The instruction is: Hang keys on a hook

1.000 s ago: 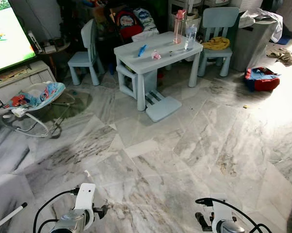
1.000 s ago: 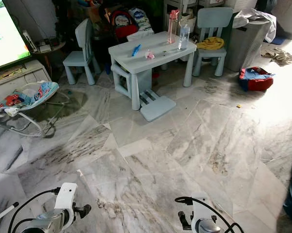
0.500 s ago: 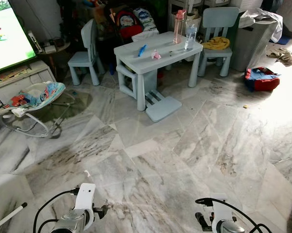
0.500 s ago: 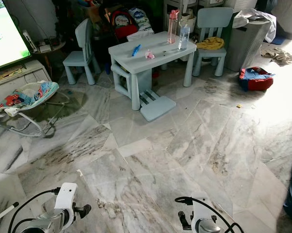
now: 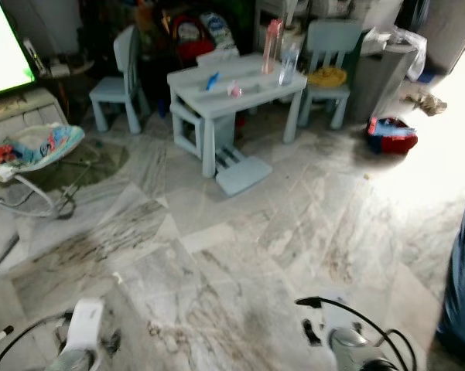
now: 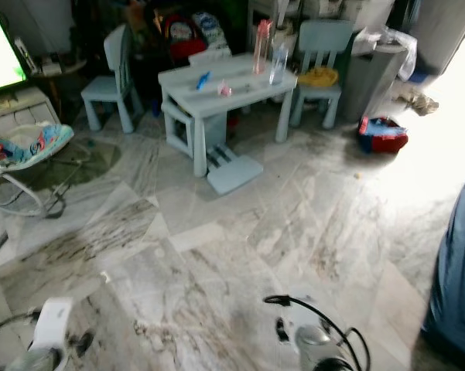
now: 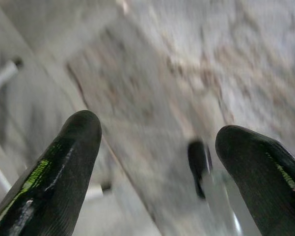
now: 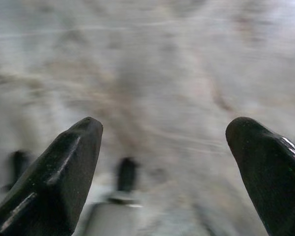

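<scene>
Both arms hang low over the marble floor (image 5: 294,232). The left gripper (image 7: 157,162) and right gripper (image 8: 162,167) are spread wide, holding nothing. No writing is legible; the keys' place cannot be told.

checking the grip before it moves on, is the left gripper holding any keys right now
No, the left gripper is open, with bare marble floor between its fingers.

Head stereo pair: high, angled forward-down across marble floor (image 5: 294,232) toward table (image 5: 232,89), blurred. Wrist cameras: aimed down between spread fingers (image 7: 59,172), close over same floor, blurred.
</scene>
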Motion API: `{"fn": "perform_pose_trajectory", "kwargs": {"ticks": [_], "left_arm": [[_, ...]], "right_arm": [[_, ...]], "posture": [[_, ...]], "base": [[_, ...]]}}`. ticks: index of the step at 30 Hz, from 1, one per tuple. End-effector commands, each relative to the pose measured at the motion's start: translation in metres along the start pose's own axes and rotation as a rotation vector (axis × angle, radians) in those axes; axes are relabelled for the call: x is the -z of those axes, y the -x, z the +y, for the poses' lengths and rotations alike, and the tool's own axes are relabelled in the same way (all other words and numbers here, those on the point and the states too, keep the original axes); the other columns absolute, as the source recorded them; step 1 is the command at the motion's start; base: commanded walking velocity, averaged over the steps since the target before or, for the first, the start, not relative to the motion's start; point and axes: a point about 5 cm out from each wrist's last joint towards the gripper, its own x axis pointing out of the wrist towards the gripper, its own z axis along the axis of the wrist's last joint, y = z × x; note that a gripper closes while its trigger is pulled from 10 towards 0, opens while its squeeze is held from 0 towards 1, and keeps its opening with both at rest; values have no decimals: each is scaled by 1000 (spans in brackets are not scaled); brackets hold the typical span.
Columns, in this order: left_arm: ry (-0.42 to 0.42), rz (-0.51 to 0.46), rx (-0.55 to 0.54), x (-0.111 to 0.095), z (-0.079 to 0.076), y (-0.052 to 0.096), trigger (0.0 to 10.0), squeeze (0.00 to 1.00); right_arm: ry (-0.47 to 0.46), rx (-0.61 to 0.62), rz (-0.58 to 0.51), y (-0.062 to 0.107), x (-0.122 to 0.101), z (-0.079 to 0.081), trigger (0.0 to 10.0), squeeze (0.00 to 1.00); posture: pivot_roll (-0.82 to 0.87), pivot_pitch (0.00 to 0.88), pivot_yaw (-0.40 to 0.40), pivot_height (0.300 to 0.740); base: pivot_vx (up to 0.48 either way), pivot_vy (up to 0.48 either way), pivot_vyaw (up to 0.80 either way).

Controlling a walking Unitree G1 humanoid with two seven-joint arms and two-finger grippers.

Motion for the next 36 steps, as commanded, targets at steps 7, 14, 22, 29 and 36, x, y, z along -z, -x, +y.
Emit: {"fn": "perform_pose_trajectory", "kwargs": {"ticks": [7, 14, 22, 29, 36], "left_arm": [[-62, -26, 23, -6, -10, -2, 10000, 0], [-5, -87, -32, -24, 3, -2, 10000, 0], [-11, -240, 32, -95, -9, -5, 10000, 0], [-97, -340, 62, -140, -14, 0, 10000, 0], [-40, -396, 78, -149, -19, 2, 10000, 0]], "right_arm": [[45, 0, 62, 3, 30, -13, 10000, 0], [35, 62, 23, 2, 21, -20, 10000, 0], [-116, 227, -172, 6, -25, -59, 10000, 0], [-242, 287, -259, 15, -11, -91, 10000, 0], [-221, 317, -290, 18, -8, -98, 10000, 0]], "posture": [[-8, 0, -20, 740], [-16, 0, -15, 740], [-51, 0, 62, 740], [-95, 0, 103, 740], [-149, 0, 91, 740]], "base": [[0, 0, 0], [0, 0, 0], [0, 0, 0], [0, 0, 0], [0, 0, 0]]}}
